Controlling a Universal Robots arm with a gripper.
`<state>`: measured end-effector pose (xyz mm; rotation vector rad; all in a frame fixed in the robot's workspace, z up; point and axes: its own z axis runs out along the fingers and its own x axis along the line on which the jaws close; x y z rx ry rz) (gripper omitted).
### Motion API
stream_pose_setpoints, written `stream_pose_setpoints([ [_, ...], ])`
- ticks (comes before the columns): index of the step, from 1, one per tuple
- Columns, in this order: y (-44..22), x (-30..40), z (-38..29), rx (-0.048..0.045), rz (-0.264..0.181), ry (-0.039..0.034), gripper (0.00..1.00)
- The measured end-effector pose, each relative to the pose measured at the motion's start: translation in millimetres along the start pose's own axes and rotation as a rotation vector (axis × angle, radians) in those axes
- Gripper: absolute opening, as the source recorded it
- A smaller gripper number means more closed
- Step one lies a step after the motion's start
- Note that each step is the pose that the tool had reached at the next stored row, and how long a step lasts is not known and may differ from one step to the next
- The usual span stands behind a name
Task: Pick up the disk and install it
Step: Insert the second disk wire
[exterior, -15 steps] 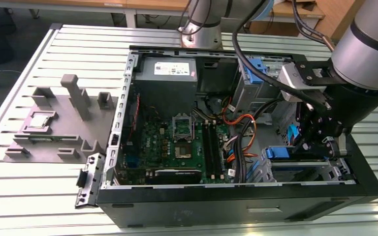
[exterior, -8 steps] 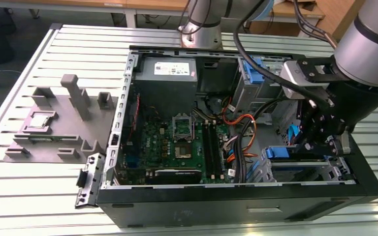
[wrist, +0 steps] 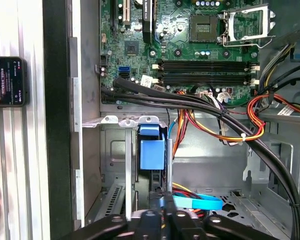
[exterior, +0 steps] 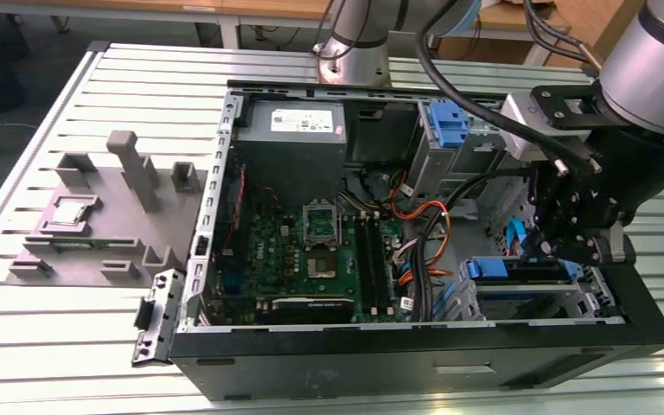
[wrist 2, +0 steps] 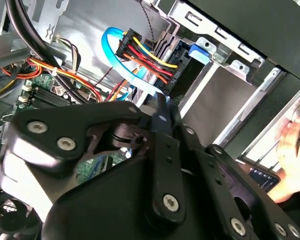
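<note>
The disk (exterior: 526, 275) lies in the drive bay at the front corner of the open computer case (exterior: 424, 346), on the exterior view's right. Its blue bracket end (wrist: 152, 147) shows in the first wrist view between the bay's metal walls. My gripper (exterior: 563, 255) hangs directly over that bay, and its fingers are still closing, with a blue cable at their tips. In the second wrist view the gripper (wrist 2: 162, 102) points its tips down toward the bay, beside a blue data cable (wrist 2: 115, 47). In the first wrist view the gripper (wrist: 165, 202) sits just short of the blue bracket.
Bundles of red, yellow and black cables (wrist: 225, 125) cross between the motherboard (wrist: 190, 45) and the bay. A grey fixture holding a small chip (exterior: 73, 212) stands on the slatted table. A phone (wrist: 7, 81) and a person's hand (wrist 2: 295, 135) are beside the case.
</note>
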<state>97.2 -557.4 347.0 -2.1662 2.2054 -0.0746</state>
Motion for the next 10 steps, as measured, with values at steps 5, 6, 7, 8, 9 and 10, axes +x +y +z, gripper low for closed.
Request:
stream_pose_setpoints([
  [5,0.0,0.0,-0.2,-0.0002,0.0,0.0003,0.1],
  [6,0.0,0.0,-0.1,-0.0002,0.0,0.0003,0.1],
  [7,0.0,0.0,-0.2,-0.0003,0.0,0.0003,0.1],
  [8,0.0,0.0,-0.2,-0.0004,0.0,0.0003,0.1],
  [9,0.0,0.0,-0.2,-0.0004,0.0,0.0002,0.1],
  [10,0.0,0.0,-0.2,-0.0005,0.0,0.0003,0.1],
])
